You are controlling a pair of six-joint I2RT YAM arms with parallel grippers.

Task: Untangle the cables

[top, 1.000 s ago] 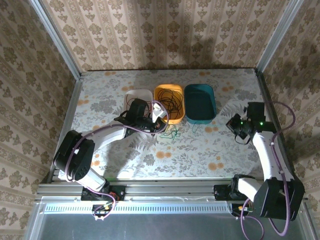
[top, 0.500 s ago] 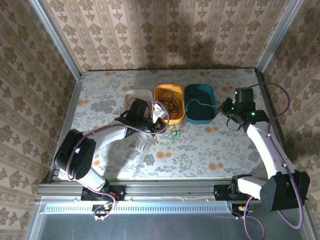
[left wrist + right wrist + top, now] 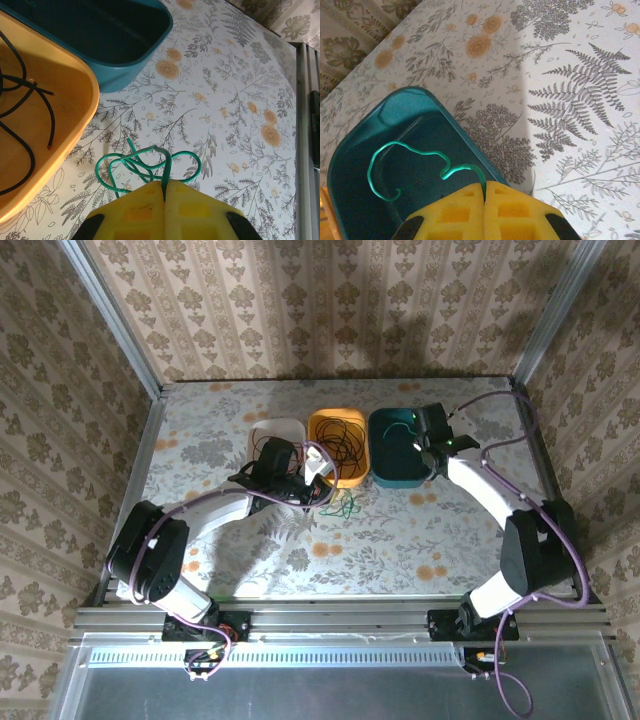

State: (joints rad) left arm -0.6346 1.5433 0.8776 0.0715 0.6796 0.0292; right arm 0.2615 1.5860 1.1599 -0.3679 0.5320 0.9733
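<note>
Cables [image 3: 343, 445]: thin, light, floppy wire by the look. I'd expect no real weight, springy loops that snag on ea. other, and slip if pinched loosely. Best taken at a free end or on a single strand clear of the knot, not thru the bundle.

On the bench [image 3: 400, 530], three bins sit in a row: teal bin [image 3: 400, 484] right, orange bin [image 3: 352, 483] middle w/ the black ones piled inside, white bin [image 3: 277, 421] left.

Left end effector [image 3: 165, 192] is fully closed, pads pinching a green cable [image 3: 145, 165]. Its loops lie on the bench just ahead of the tips, near the orange bin's wall.

Right end effector [image 3: 485, 192] is likewise clamped tight, on a second green strand [image 3: 410, 160]. It hangs at the teal bin's rim, w/ the strand curling out from the tips over the bin's inside. Can't tell if it touches the bin floor.
</note>
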